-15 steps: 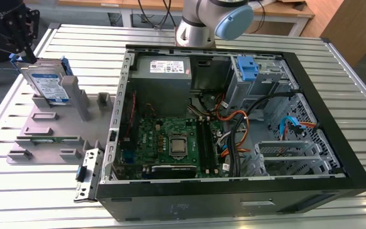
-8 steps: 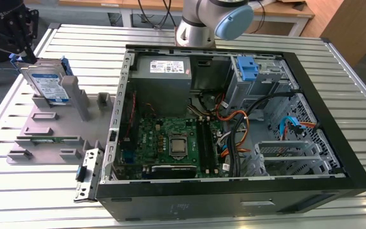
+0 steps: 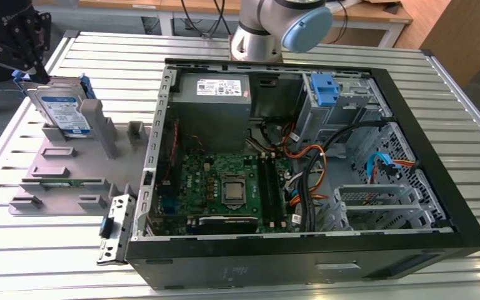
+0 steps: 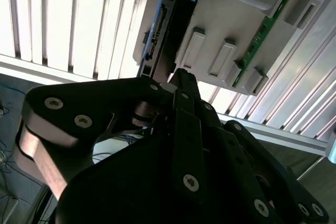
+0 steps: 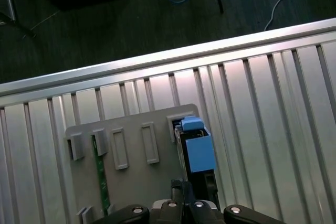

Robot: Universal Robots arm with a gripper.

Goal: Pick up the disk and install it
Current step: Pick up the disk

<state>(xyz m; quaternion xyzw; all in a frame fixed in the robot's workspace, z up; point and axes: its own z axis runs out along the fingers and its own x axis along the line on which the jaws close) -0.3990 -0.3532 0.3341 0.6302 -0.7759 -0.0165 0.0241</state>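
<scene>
— Where's the disk (image 3: 59, 109)?
— On edge in the grey holder (image 3: 65, 156) beside the open case (image 3: 307, 269), top edge exposed for grabbing.
— Gripper (image 3: 38, 75)?
— At that top corner; shut, but not pinching it.

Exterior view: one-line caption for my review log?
Gripper at the top edge of the disk, standing in a grey holder on the exterior view's left of the open computer case.

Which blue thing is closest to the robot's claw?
The labelled disk standing in the grey holder, right by the gripper. The blue bracket sits inside the computer case.
</scene>
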